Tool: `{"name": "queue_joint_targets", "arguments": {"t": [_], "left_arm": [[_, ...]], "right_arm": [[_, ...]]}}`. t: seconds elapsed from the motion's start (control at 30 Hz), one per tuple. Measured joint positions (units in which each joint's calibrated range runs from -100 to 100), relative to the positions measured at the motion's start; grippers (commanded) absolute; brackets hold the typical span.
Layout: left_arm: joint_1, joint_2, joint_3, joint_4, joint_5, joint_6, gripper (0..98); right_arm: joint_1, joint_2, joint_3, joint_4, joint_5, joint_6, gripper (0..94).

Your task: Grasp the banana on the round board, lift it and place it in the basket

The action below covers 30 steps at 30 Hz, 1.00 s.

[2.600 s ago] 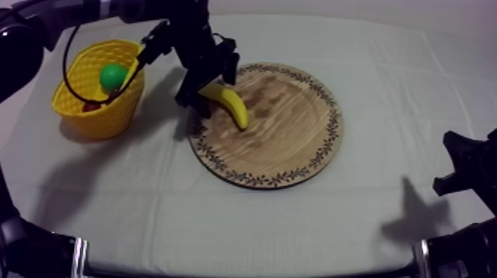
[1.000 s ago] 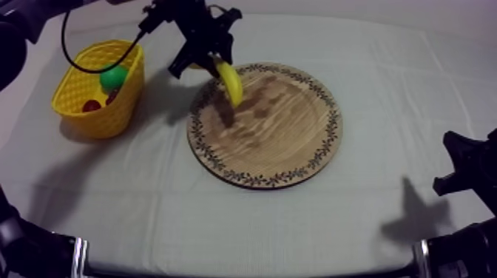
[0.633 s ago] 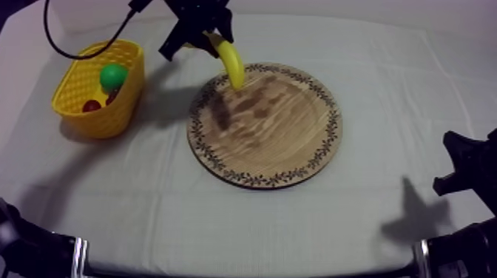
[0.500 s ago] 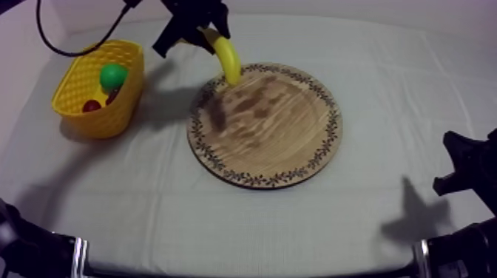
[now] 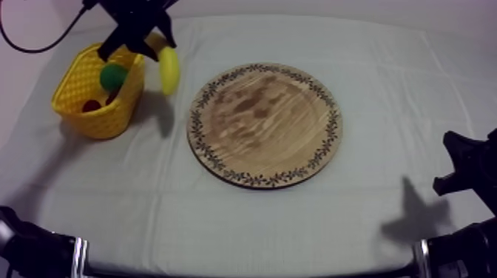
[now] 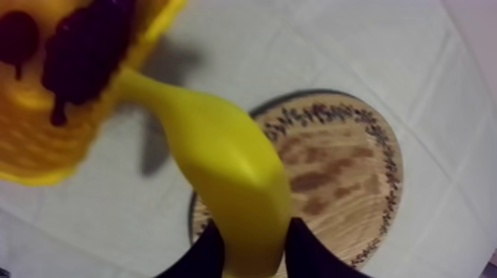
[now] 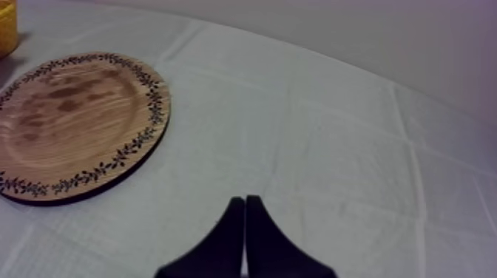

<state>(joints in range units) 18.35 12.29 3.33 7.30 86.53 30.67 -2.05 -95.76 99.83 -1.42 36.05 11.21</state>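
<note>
The yellow banana (image 5: 169,70) hangs in the air just right of the yellow basket (image 5: 81,111), off the round wooden board (image 5: 265,124). My left gripper (image 5: 153,42) is shut on the banana's upper end, above the basket's far-right rim. In the left wrist view the banana (image 6: 222,166) runs out from between my black fingers (image 6: 205,255) toward the basket (image 6: 33,151), with the board (image 6: 336,174) below it bare. My right gripper (image 7: 245,205) is shut on nothing, low over the cloth to the right of the board (image 7: 74,122).
Inside the basket lie a round green fruit (image 5: 113,76) and a small red fruit (image 5: 90,106). The right arm (image 5: 466,174) sits at the table's right edge. Grey-white cloth surrounds the board on all sides.
My left gripper has carried the banana leftward, from above the board's far-left rim to beside the basket's right rim. The right arm has not moved.
</note>
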Motion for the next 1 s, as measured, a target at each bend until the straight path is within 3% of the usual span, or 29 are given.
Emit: {"name": "queue_joint_targets", "arguments": {"t": [0.63,1.0], "left_arm": [[-11.1,-5.0,2.8,-4.29,9.0,-15.0,24.5],[-15.3,-6.2,2.5,-6.63,11.6,-21.0,25.8]], "right_arm": [[0.0,0.0,0.0,0.0,0.0,0.0,0.2],[0.0,0.0,0.0,0.1,0.0,0.1,0.2]]}}
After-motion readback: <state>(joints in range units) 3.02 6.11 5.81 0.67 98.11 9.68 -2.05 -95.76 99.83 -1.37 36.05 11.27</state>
